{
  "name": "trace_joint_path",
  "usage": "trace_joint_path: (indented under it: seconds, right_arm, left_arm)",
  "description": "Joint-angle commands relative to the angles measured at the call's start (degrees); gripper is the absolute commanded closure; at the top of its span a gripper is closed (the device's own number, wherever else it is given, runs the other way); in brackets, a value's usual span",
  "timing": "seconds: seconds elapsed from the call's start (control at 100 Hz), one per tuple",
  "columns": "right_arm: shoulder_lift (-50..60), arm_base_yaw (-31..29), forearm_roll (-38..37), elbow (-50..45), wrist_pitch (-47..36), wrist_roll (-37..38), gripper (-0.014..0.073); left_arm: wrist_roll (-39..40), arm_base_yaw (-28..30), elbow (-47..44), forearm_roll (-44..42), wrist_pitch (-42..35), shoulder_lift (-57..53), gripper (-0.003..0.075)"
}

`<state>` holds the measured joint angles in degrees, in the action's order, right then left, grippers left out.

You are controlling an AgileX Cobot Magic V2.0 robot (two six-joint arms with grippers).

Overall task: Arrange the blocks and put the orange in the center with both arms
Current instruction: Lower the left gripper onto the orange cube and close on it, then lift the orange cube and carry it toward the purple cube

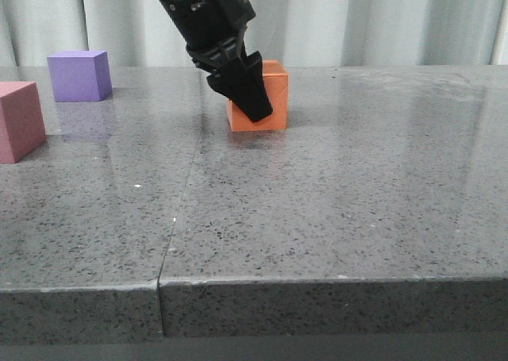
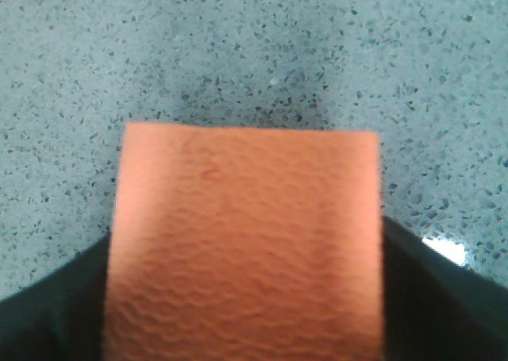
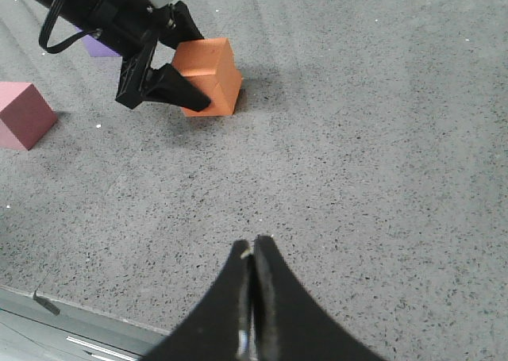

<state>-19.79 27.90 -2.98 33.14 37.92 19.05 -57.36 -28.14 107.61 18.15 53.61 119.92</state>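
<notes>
Gripping the orange cube (image 1: 270, 99), the left gripper (image 1: 252, 99) has its two dark fingers (image 1: 248, 87) down either side of it, jaws about a cube-width apart and pressed against opposite faces; the left wrist view shows the orange cube (image 2: 242, 242) filling the gap between the black fingers (image 2: 48, 313), touching on both sides. Cube sits on the grey speckled table (image 1: 333, 210), bottom face on or right at the surface, cannot tell if lifted. Right wrist view shows the same grasp from farther off: left gripper (image 3: 186, 87) on the orange cube (image 3: 213, 67), one finger (image 3: 171, 87) across the near face. Purple cube (image 1: 78, 75) stands well apart from those fingers, off to the left-arm side and further back; pink cube (image 1: 20, 120) also well apart, same side, nearer the front edge and partly cut by the frame. Neither touches the other or the orange. Nothing lies between the fingers and those two cubes, bare tabletop only. A seam (image 1: 181, 210) runs through the table surface toward the front edge. Right gripper (image 3: 254, 297) hovers over bare table with fingertips closed together, holding nothing, well apart from all cubes. Pale curtain (image 1: 381, 20) behind the table.
</notes>
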Motion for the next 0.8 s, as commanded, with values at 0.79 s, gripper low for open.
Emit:
trace_joint_path:
  seconds: [0.79]
  right_arm:
    - [-0.38, -0.16, -0.79, 1.53, -4.65, -0.44, 0.0631]
  left_arm:
    - [51.86, 0.62, 12.88, -30.72, 8.36, -7.14, 0.0407]
